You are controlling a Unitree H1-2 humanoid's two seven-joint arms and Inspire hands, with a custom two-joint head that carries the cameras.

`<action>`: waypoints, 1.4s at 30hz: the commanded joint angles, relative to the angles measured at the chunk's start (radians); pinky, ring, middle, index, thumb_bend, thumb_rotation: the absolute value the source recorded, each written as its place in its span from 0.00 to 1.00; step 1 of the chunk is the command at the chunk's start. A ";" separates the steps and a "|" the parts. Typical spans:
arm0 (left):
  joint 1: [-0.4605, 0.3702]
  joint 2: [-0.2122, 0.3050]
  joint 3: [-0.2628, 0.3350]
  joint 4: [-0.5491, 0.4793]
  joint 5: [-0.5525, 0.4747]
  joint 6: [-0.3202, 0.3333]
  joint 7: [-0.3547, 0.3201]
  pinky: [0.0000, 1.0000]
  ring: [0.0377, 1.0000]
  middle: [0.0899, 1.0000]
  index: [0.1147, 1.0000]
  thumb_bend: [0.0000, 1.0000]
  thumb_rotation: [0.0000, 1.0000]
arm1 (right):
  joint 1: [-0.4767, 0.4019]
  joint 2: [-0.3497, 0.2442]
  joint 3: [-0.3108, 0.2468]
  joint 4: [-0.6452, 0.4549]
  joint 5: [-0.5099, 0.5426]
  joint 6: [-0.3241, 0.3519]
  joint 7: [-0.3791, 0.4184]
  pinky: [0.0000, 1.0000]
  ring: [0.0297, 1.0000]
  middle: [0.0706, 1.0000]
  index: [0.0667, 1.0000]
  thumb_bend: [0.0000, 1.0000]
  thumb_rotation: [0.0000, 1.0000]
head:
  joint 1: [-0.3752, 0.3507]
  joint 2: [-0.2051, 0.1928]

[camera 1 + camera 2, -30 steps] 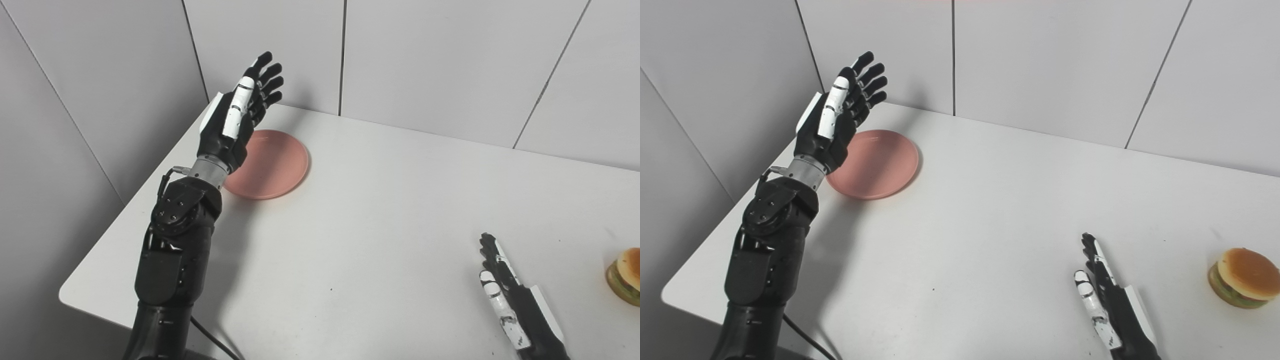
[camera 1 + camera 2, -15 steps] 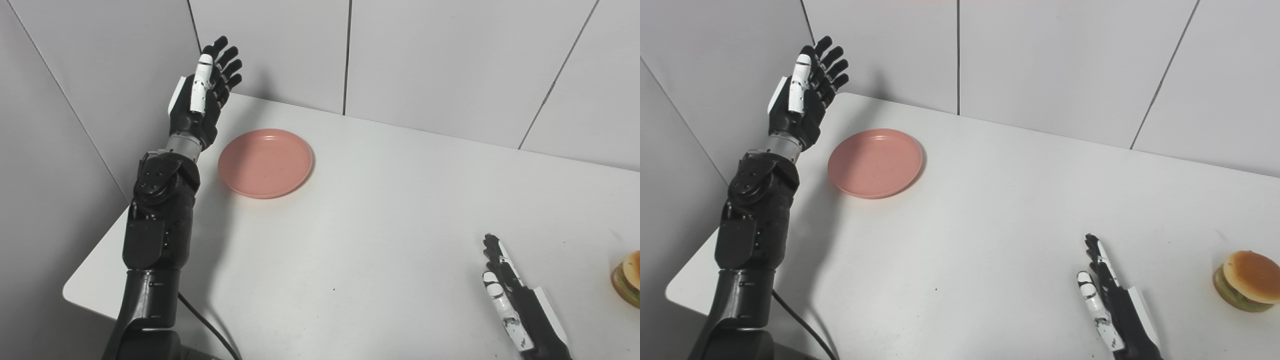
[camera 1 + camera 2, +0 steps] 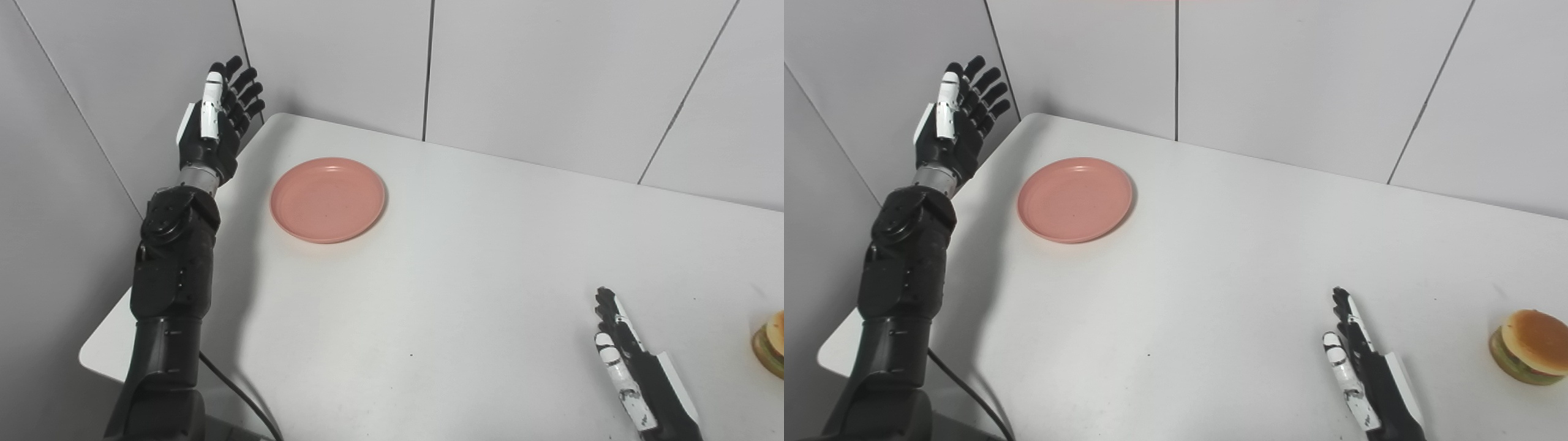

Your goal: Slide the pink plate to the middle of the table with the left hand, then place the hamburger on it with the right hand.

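Pink plate (image 3: pixel 327 199) untouched | left robot hand (image 3: pixel 214 131) open | right robot hand (image 3: pixel 1363 373) open

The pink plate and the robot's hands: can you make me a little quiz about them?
1. True or false: the left hand touches the pink plate.
2. The hamburger sits nearest: A) the right hand, B) the plate, C) the back wall?
3. Fill in: the left hand's fingers are spread ____.

Key: 1 false; it is raised beside the table's left edge. 2 A. 3 apart.
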 commanded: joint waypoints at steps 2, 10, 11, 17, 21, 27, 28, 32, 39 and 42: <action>-0.043 0.041 0.017 0.014 -0.031 -0.040 -0.015 0.92 0.92 0.92 0.92 0.40 1.00 | 0.003 -0.012 -0.006 -0.014 -0.002 0.024 0.009 1.00 1.00 1.00 0.99 0.06 1.00 | 0.002 0.002; -0.043 0.041 0.030 0.082 -0.055 -0.039 -0.014 0.93 0.91 0.91 0.90 0.39 1.00 | 0.005 -0.011 -0.009 -0.027 0.012 0.046 0.014 1.00 1.00 1.00 0.99 0.05 1.00 | 0.004 0.007; -0.044 0.040 0.031 0.091 -0.056 -0.038 -0.012 0.92 0.91 0.91 0.90 0.39 1.00 | 0.006 -0.012 -0.009 -0.030 0.005 0.044 0.012 1.00 1.00 1.00 0.99 0.05 1.00 | 0.006 0.010; -0.056 0.043 0.026 0.165 -0.050 -0.057 -0.024 0.93 0.91 0.91 0.90 0.40 1.00 | 0.006 -0.013 -0.010 -0.032 0.002 0.046 0.015 1.00 1.00 1.00 0.99 0.05 1.00 | 0.006 0.012; -0.056 0.041 0.017 0.200 -0.043 -0.067 -0.029 0.93 0.92 0.92 0.91 0.38 1.00 | 0.010 -0.012 -0.009 -0.046 -0.007 0.054 0.011 1.00 1.00 0.99 0.99 0.06 1.00 | 0.004 0.014; -0.074 0.032 0.018 0.313 -0.061 -0.104 -0.069 0.97 0.93 0.92 0.91 0.38 1.00 | 0.011 -0.010 -0.009 -0.041 -0.005 0.048 0.014 1.00 1.00 0.99 0.99 0.05 1.00 | -0.003 0.020; -0.077 0.033 0.015 0.334 -0.058 -0.112 -0.076 0.97 0.93 0.92 0.91 0.38 1.00 | 0.011 -0.010 -0.009 -0.041 -0.003 0.049 0.015 1.00 1.00 1.00 0.99 0.05 1.00 | -0.003 0.020; -0.089 0.042 -0.004 0.423 -0.047 -0.145 -0.108 0.98 0.95 0.95 0.93 0.40 1.00 | 0.013 -0.008 -0.009 -0.050 -0.009 0.058 0.012 1.00 1.00 0.99 0.99 0.04 1.00 | -0.006 0.026; -0.100 0.024 -0.027 0.502 -0.039 -0.171 -0.098 0.94 0.91 0.91 0.90 0.41 1.00 | 0.014 -0.012 -0.009 -0.046 -0.008 0.043 0.014 1.00 1.00 0.99 0.99 0.06 1.00 | -0.011 0.030; -0.101 0.015 -0.032 0.530 -0.053 -0.180 -0.125 0.93 0.91 0.92 0.91 0.42 1.00 | 0.011 -0.008 -0.011 -0.050 0.011 0.062 0.021 1.00 1.00 1.00 0.99 0.06 1.00 | -0.013 0.034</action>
